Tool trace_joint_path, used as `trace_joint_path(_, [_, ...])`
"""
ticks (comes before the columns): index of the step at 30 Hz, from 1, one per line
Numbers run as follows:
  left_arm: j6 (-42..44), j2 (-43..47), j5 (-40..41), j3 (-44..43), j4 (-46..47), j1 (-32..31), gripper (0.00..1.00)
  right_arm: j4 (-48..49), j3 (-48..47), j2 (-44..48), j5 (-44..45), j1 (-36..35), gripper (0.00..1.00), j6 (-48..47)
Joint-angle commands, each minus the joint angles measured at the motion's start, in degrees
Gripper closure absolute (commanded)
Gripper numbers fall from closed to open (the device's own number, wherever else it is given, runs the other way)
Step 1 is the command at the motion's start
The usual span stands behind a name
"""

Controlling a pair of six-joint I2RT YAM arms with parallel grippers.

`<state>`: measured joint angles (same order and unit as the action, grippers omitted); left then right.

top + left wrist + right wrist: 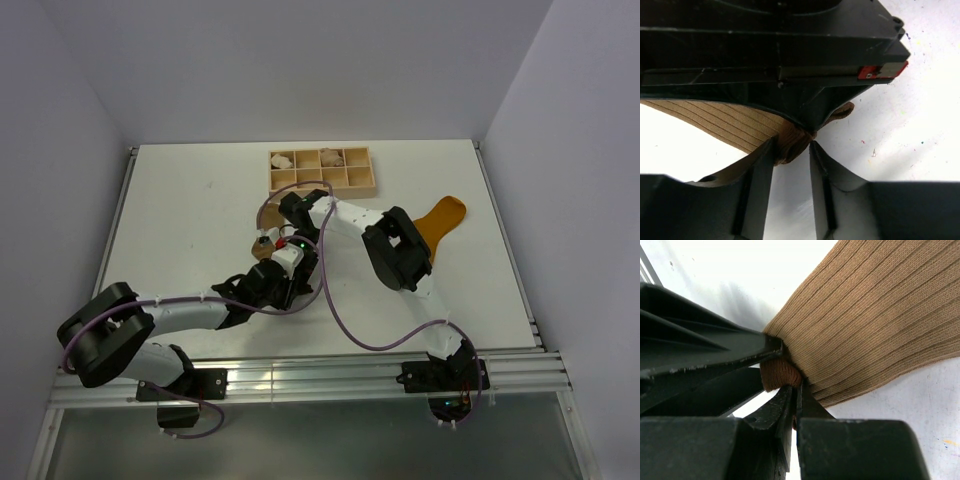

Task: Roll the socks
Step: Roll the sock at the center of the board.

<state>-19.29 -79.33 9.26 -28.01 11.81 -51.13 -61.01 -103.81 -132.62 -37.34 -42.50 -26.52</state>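
From above, white bench (180,220) lies open on the left, and the mustard sock (443,215) lies flat near the right edge.

Left wrist: left fingers (757,175) flank the ribbed tan sock (725,122) at its bunched dark end; grip unclear.

Right wrist: right fingers (782,410) are pressed together, pinching its edge.

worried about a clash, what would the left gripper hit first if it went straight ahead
The bunched end of the tan sock, right at the tips of the left gripper; the right gripper looks close behind, depth unclear.
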Motion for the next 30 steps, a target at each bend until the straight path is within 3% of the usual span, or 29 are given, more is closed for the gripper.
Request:
trace_joint_path(1, [0.48, 0.67, -1.35, -1.17, 2.86, 0.33, 0.62, 1.33, 0.27, -2.29, 6.49, 0.40, 0.95, -1.95])
trace_joint_path(10, [-2.33, 0.93, -2.23, -0.55, 2.34, 0.60, 1.00, 3.00, 1.06, -1.24, 5.18, 0.31, 0.89, -1.16])
trace_joint_path(13, [-3.82, 1.02, -1.88, -0.03, 1.11, 0.68, 1.00, 4.14, 1.15, -0.63, 4.91, 0.31, 0.79, -0.46])
trace_joint_path(21, [-7.60, 4.79, -1.70, 3.93, 0.58, 1.04, 1.00, 10.47, 5.28, 6.30, 3.50, 1.63, 0.65, 3.66])
trace_joint_path(30, [-9.01, 3.83, -1.96, 3.22, -0.65, 1.91, 1.00, 21.19, 14.50, 16.86, 4.38, 4.44, 0.63, 9.99])
